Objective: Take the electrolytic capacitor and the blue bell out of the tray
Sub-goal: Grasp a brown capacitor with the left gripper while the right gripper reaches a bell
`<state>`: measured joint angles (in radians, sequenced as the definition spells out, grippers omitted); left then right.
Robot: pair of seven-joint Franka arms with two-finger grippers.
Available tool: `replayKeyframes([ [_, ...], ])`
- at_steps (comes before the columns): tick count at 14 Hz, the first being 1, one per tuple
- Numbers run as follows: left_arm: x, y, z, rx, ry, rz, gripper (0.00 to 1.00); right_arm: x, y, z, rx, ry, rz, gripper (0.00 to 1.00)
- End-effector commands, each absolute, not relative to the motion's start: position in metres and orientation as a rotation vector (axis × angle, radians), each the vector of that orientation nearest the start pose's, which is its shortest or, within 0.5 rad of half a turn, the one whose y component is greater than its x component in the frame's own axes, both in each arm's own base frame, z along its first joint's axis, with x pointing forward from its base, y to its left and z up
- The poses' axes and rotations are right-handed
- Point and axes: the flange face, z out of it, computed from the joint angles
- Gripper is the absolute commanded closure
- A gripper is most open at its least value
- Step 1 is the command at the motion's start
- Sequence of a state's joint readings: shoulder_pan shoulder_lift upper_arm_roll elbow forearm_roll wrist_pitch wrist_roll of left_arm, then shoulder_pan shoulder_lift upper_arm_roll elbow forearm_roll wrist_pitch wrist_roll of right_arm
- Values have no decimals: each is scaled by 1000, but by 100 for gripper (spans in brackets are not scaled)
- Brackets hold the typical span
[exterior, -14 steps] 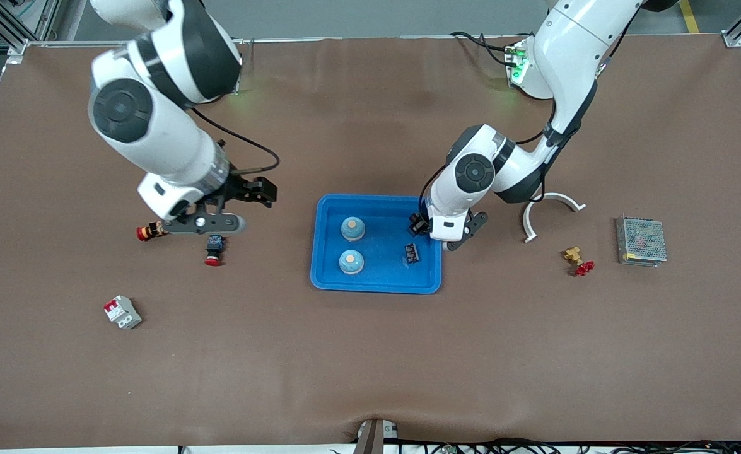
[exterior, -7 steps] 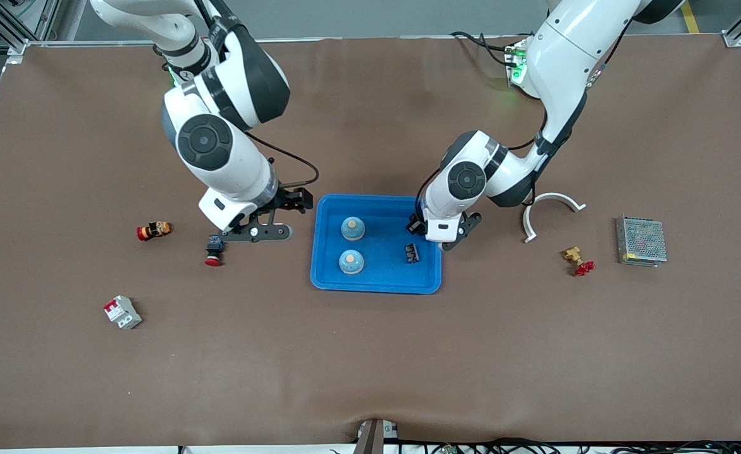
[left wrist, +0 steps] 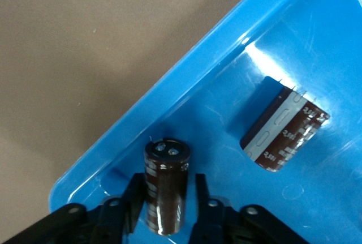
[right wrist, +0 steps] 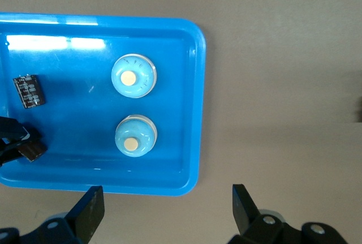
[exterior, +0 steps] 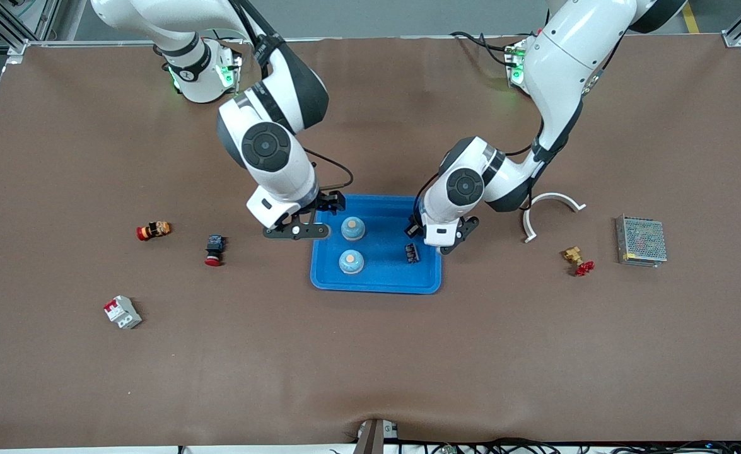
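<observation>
In the blue tray (exterior: 376, 287) sit two light-blue bells (exterior: 352, 228) (exterior: 350, 261) and a dark capacitor (exterior: 413, 253) lying on its side. My left gripper (exterior: 436, 238) hangs low over the tray corner toward the left arm's end. It is closing on a second, upright brown capacitor (left wrist: 166, 184), whose top end shows between its fingers (left wrist: 134, 198). My right gripper (exterior: 297, 231) stands wide open and empty over the table, beside the tray edge at the right arm's end. In the right wrist view both bells (right wrist: 133, 77) (right wrist: 136, 135) lie inside the tray (right wrist: 73, 119).
Toward the right arm's end lie two red push buttons (exterior: 214, 249) (exterior: 153, 230) and a white circuit breaker (exterior: 122, 312). Toward the left arm's end are a white curved piece (exterior: 550, 211), a brass and red valve (exterior: 577, 260) and a metal power supply (exterior: 641, 241).
My right arm has swung from over the red buttons to the tray's edge, still open. My left gripper's fingers have drawn in on the capacitor at the tray corner.
</observation>
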<state>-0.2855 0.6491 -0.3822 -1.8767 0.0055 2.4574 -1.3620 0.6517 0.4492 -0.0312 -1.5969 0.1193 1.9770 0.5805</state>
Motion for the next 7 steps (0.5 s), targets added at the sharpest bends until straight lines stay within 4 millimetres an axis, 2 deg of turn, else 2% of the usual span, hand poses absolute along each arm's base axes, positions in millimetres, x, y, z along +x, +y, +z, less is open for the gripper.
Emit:
replayKeyframes([
  [1,509,-388,187,-2999,-1228,309,100,530,408,344,-3090,77,120,0],
  [3,514,-391,195,-3014,-1228,292,100,526,415,326,-3086,69,99,0],
  [5,522,-391,218,-3036,-1227,250,100,529,418,316,-3075,120,70,0],
  [7,530,-389,242,-3040,-1184,200,100,523,430,303,-3074,102,61,0],
])
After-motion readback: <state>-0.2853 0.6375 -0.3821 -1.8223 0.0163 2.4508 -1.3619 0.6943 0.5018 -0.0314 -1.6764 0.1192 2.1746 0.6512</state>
